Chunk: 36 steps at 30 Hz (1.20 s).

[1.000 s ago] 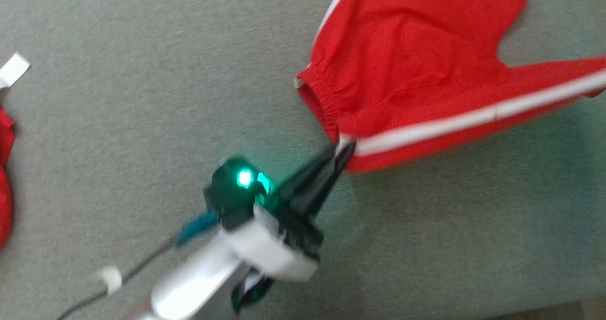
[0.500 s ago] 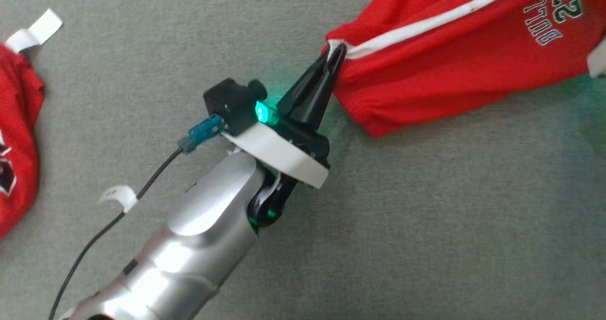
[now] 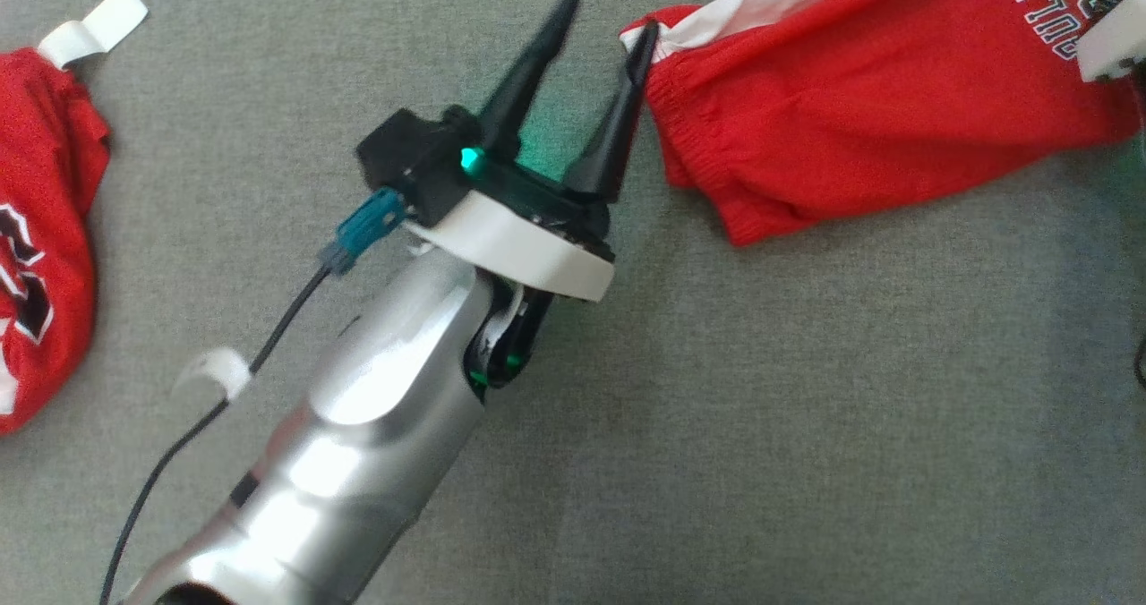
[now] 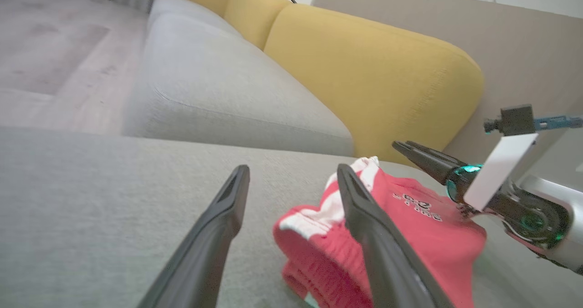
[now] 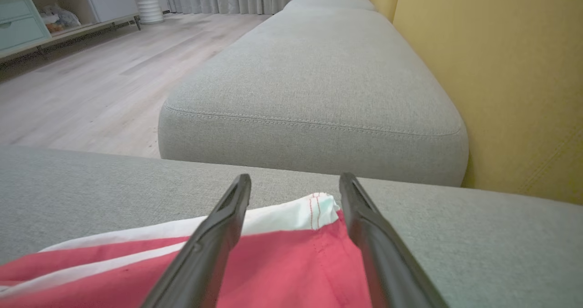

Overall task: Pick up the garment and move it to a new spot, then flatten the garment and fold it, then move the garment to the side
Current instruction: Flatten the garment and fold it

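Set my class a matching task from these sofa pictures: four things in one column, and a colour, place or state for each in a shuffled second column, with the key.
Column one
1. left gripper
2. red shorts
3. sofa backrest
4. cable connector

Column two
A. yellow
B. teal blue
C. jaws open
D. lying on the grey seat cushion

Pairs: 1-C, 2-D, 3-A, 4-B

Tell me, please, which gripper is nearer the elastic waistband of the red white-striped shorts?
Left. The left gripper has one finger at the elastic waistband; the right gripper straddles the far hem of the red shorts.
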Motion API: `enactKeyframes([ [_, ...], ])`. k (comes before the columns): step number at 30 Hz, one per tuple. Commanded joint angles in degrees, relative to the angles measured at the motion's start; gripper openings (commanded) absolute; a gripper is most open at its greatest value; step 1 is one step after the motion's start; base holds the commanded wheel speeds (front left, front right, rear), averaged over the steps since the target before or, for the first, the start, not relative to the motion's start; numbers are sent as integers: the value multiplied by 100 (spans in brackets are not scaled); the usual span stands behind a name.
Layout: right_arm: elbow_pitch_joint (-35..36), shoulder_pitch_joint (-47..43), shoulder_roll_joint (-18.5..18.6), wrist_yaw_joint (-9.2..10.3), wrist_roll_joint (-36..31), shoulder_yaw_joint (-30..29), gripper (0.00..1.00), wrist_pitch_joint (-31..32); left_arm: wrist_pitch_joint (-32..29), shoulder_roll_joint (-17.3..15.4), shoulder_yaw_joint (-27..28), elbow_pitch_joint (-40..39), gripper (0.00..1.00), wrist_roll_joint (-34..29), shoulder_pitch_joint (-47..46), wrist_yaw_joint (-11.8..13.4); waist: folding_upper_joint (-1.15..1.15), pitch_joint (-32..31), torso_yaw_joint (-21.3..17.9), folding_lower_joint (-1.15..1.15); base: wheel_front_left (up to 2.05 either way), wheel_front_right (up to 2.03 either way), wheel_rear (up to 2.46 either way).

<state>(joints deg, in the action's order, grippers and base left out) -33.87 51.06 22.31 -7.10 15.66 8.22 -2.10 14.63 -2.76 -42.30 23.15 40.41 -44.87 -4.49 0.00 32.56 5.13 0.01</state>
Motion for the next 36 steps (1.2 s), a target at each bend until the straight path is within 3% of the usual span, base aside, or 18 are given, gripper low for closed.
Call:
enactKeyframes([
  [1,122,-84,174,-39,305,131,100,-6,35,-27,370,-387,100,-343,175,178,0,-12,22,-1,0,0,0],
  [5,41,-316,680,-39,936,196,100,186,36,-19,929,-1105,100,-1336,698,684,0,-29,147,-1,0,0,0],
  [8,-44,-542,1020,-39,1352,148,100,428,36,-16,1258,-1651,100,-1929,1189,922,0,-45,290,-1,0,0,0],
  [15,-351,-1100,1574,-39,2302,180,100,1505,36,-13,1633,-2507,100,-2602,2142,1086,0,-129,631,-1,0,0,0],
  [17,-364,-1187,1585,-39,2619,159,0,1714,36,-13,1719,-2631,100,-2657,2315,1093,0,-174,668,-1,0,0,0],
  [23,-304,-1288,1424,-39,3153,9,0,1552,37,-12,1980,-2791,100,-2970,2602,1113,0,-423,522,-1,0,0,0],
  [31,-575,-1792,1513,-39,2961,-116,0,1200,37,-12,2158,-2771,100,-3117,2872,1041,0,-857,68,-1,0,0,0],
  [36,-259,-2011,1480,-39,2917,-324,0,884,37,-12,2258,-2735,100,-3151,2957,1004,0,-997,-90,-1,0,0,0],
])
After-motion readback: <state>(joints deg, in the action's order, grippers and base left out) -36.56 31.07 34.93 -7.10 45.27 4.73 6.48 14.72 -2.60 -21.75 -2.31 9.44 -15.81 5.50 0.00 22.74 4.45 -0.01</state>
